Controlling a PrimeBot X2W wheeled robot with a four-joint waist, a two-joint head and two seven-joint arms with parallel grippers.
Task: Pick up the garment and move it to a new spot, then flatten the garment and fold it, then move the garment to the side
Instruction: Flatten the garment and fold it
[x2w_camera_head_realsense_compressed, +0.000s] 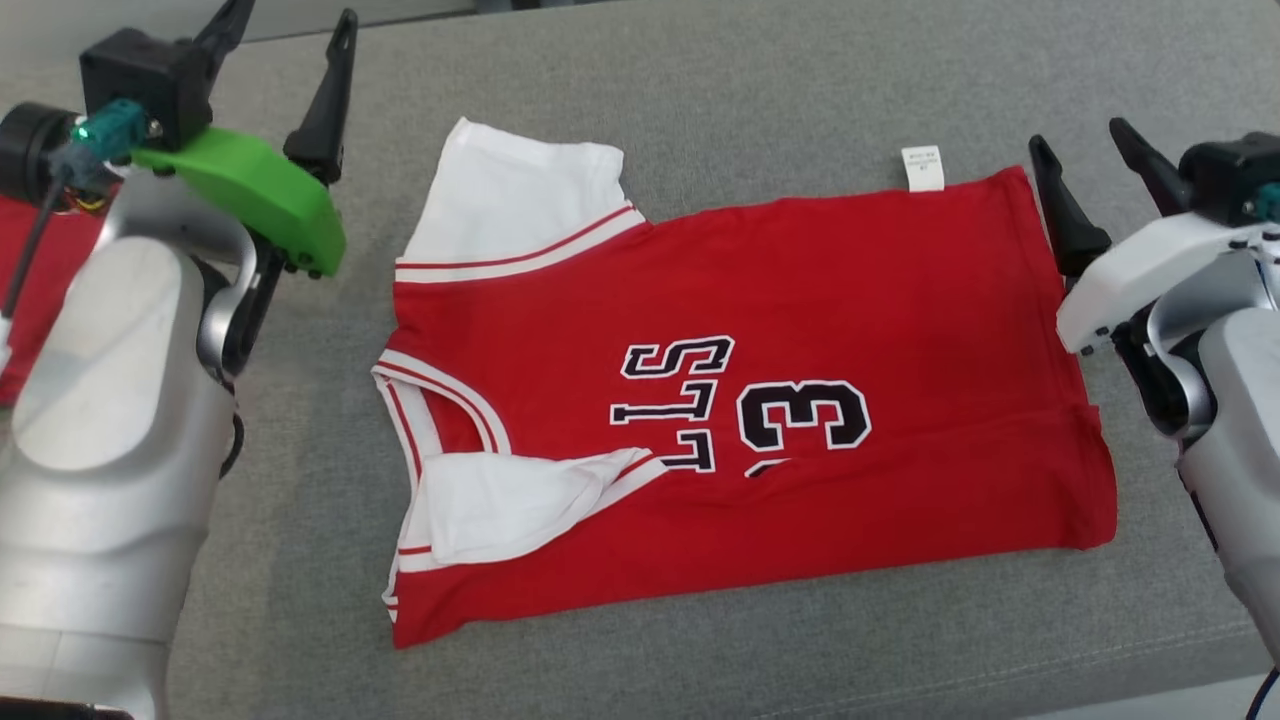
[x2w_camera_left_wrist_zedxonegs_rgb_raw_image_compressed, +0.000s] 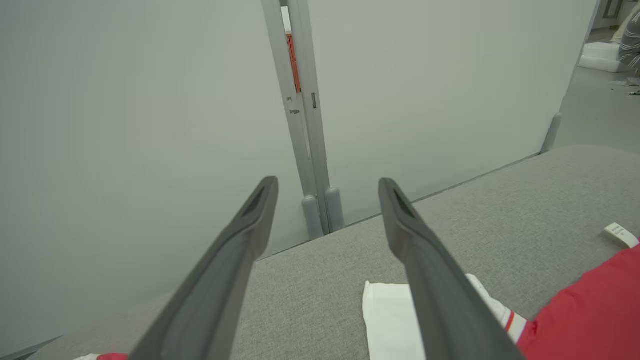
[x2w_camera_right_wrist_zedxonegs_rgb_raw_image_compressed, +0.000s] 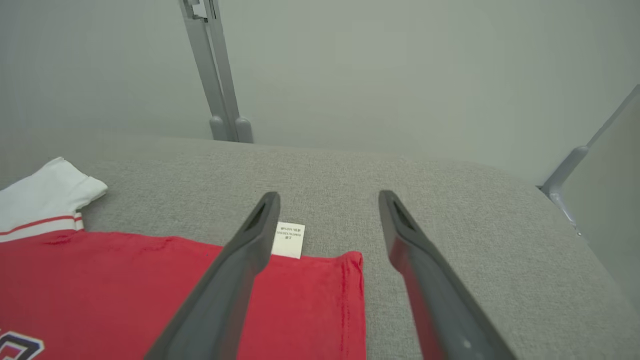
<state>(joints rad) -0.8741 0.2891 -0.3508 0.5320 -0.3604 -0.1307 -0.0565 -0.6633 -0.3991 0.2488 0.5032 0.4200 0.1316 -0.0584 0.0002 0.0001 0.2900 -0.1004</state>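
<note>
garment (x2w_camera_head_realsense_compressed: 800, 290) lettering (x2w_camera_head_realsense_compressed: 672, 402) partly hidden, label (x2w_camera_head_realsense_compressed: 922, 167) unreadable

Lab or test bay suggested. Work area enclosed by plain pale partition panels (x2w_camera_left_wrist_zedxonegs_rgb_raw_image_compressed: 440, 90) joined at grey metal post (x2w_camera_left_wrist_zedxonegs_rgb_raw_image_compressed: 306, 130). Work surface (x2w_camera_right_wrist_zedxonegs_rgb_raw_image_compressed: 425, 185) covered in grey fabric. Bare grey floor (x2w_camera_left_wrist_zedxonegs_rgb_raw_image_compressed: 592, 112) seen past panel edge, white blocks (x2w_camera_left_wrist_zedxonegs_rgb_raw_image_compressed: 600, 55) lying there.

Surface: grey woven-fabric top (x2w_camera_head_realsense_compressed: 760, 110), flat, running under and beyond both pairs of fingers.
Garment: red jersey (x2w_camera_head_realsense_compressed: 850, 300), flat and sideways, between the left gripper's fingers (x2w_camera_head_realsense_compressed: 325, 100) and the right gripper's fingers (x2w_camera_head_realsense_compressed: 1065, 215); its hem end lies just beside the right ones.
Sleeves: white; far sleeve (x2w_camera_head_realsense_compressed: 520, 195) spread out near the left fingers, near sleeve (x2w_camera_head_realsense_compressed: 500, 505) folded onto the red body.
Tag: white care tag (x2w_camera_head_realsense_compressed: 922, 167) at the hem corner, near the right fingers.
Other cloth: red piece (x2w_camera_head_realsense_compressed: 45, 270) outside the left fingers, partly hidden.
</note>
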